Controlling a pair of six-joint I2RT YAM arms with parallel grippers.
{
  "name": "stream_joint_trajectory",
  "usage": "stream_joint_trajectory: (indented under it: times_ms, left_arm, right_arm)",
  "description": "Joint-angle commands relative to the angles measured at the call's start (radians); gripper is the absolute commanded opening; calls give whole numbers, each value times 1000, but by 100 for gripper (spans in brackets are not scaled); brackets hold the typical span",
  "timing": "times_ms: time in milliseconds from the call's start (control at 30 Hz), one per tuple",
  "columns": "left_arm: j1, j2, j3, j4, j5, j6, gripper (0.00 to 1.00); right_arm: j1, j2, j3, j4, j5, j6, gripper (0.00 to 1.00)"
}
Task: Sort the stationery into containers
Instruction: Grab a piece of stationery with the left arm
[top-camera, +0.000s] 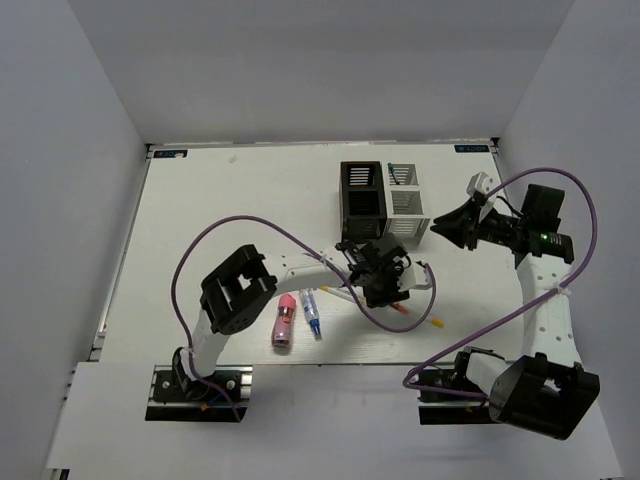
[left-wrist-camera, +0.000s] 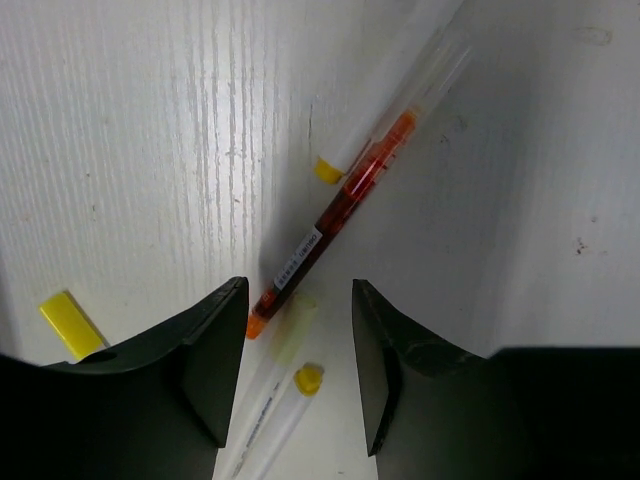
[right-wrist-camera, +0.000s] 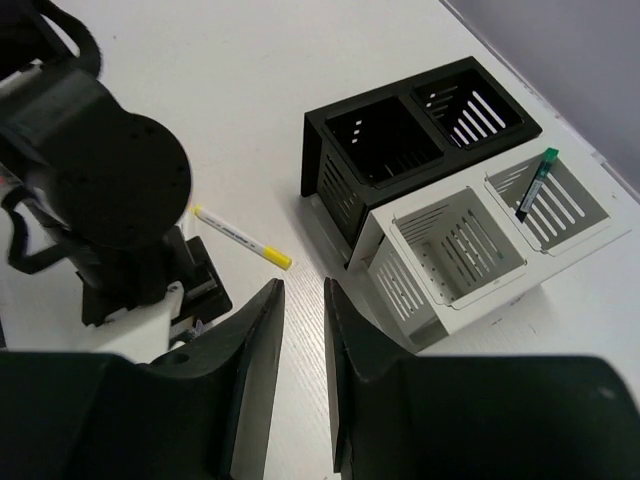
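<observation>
- Left claw (left-wrist-camera: 298, 305) sits low over the table (left-wrist-camera: 120, 150), jaws apart and straddling the lower end of the red pen (left-wrist-camera: 335, 215). Nothing is clenched yet, and the pen's orange tip lies just beside one finger, off-centre in the gap.
- Red pen lies slanted on the table beside a clear pen (left-wrist-camera: 400, 80) with a yellow cap. A second yellow-capped pen (left-wrist-camera: 270, 425) runs through the gap near the red one's tip; whether they touch I cannot tell.
- To do this pick well, I judge the jaws should shift along the barrel toward its middle and centre on it before squeezing. The pinch would then take the red pen alone. A grab at the very tip could flick it out or catch the pen alongside.
- Right claw (right-wrist-camera: 300, 300) hangs to the right of the boxes, jaws a slim gap apart, gripping nothing.
- Black box (right-wrist-camera: 335, 185) and white box (right-wrist-camera: 395, 285) stand touching. A green pen (right-wrist-camera: 533, 185) leans in the white one's far compartment.
- Pink tube (top-camera: 284, 322) and blue-tipped tube (top-camera: 312, 315) lie on the table, well apart from the boxes.
</observation>
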Motion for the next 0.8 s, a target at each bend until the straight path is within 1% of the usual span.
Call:
stream_joint_trajectory:
  times_ms: [0, 167, 267, 367, 500, 533, 600, 733, 767]
  left_arm:
    - [-2, 25, 79, -42, 3, 60, 56]
    - [-2, 59, 102, -65, 45, 80, 56]
    - [-2, 94, 163, -106, 92, 106, 57]
    - [-2, 153, 230, -177, 102, 124, 57]
    - [7, 177, 254, -197, 126, 133, 56]
    - [7, 189, 264, -197, 126, 143, 54]
    - [7, 201, 277, -233, 135, 152, 47]
    - [7, 224, 289, -278, 164, 161, 39]
    - [7, 224, 289, -287, 165, 170, 34]
  right_arm:
    - [-21, -13, 5, -70, -58, -59, 29]
    - [-47, -5, 4, -133, -70, -122, 29]
    - [-61, 7, 5, -158, -80, -142, 29]
    - [-76, 16, 11, -211, -97, -206, 29]
    - [-95, 30, 13, -256, -112, -251, 29]
    - [-99, 30, 13, -271, -120, -262, 29]
    - [-108, 38, 16, -303, -123, -314, 29]
    - [-130, 55, 39, -380, -139, -387, 29]
    - [-136, 58, 42, -415, -146, -407, 29]
